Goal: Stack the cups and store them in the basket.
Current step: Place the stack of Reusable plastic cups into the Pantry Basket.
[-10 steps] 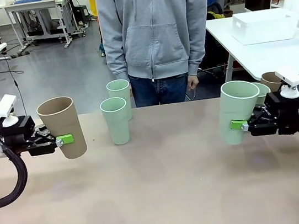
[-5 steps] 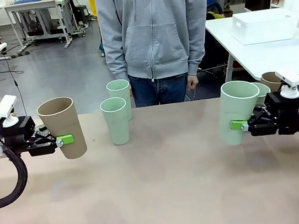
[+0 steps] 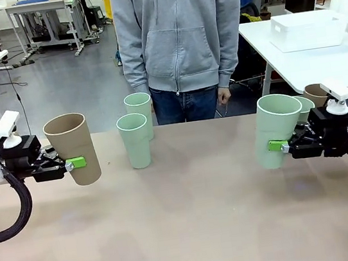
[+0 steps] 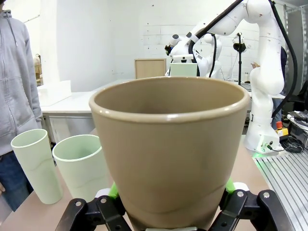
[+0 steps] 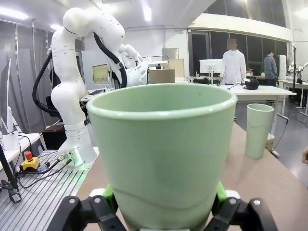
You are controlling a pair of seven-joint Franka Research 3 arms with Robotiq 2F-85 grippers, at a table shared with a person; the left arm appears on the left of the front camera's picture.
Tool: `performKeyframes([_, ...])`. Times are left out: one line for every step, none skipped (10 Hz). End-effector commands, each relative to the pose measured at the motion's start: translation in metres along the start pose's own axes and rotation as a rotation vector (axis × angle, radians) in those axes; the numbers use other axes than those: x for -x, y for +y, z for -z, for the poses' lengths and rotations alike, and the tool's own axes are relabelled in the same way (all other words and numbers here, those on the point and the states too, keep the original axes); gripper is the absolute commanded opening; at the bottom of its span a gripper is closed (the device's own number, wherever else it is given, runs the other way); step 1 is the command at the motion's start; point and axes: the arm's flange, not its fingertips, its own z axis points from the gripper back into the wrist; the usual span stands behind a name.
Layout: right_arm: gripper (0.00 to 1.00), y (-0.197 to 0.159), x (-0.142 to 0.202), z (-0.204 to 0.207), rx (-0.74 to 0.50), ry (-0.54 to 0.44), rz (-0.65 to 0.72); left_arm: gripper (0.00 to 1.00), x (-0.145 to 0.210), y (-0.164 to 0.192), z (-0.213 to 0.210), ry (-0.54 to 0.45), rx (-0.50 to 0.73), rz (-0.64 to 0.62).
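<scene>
My left gripper is shut on a tan-brown cup at the table's left, open end up and leaning slightly. In the left wrist view that cup rises between the green pads. My right gripper is shut on a mint cup at the right, which is large in the right wrist view. Two more mint cups stand at mid-table near the far edge. Behind my right gripper stand another mint cup and a tan cup. The white basket sits on a separate white table at the back right.
A person in a grey hoodie stands at the far edge, arms down, one hand by the side. The near half of the tan tabletop lies bare between my two arms. White tables and workshop gear fill the background.
</scene>
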Motion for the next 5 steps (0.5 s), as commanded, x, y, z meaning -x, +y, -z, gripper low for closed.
performKeyframes([0.85, -0.0003, -0.0018, 0.0001, 0.003, 0.002, -0.012, 0.85, -0.0031, -0.0004, 0.0003, -0.001, 0.001, 0.010])
performKeyframes([0.85, -0.0003, -0.0018, 0.0001, 0.003, 0.002, -0.012, 0.85, -0.0031, -0.0004, 0.0003, -0.001, 0.001, 0.010])
performKeyframes([0.85, -0.0003, -0.0018, 0.0001, 0.003, 0.002, -0.012, 0.85, -0.0031, -0.0004, 0.0003, -0.001, 0.001, 0.010])
performKeyframes([0.85, -0.0003, -0.0018, 0.0001, 0.003, 0.002, -0.012, 0.85, -0.0031, -0.0004, 0.0003, -0.001, 0.001, 0.010])
performKeyframes([0.85, -0.0003, -0.0018, 0.0001, 0.003, 0.002, -0.012, 0.85, -0.0031, -0.0004, 0.0003, -0.001, 0.001, 0.010])
